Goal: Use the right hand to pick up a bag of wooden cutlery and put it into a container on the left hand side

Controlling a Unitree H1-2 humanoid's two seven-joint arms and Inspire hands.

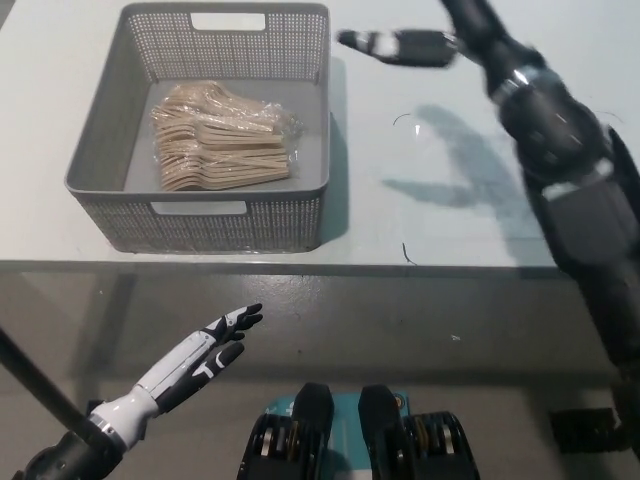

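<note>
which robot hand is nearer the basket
Left. The right robot hand is just past the far right corner of the basket; the left robot hand is off the near edge of the table, nearer to it.

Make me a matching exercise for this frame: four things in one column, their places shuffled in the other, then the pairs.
1 bag of wooden cutlery
2 basket
3 right hand
4 left hand

A above the table, right of the basket
B inside the basket
C lower left, off the table
D on the table

Pairs: 1-B, 2-D, 3-A, 4-C
</note>
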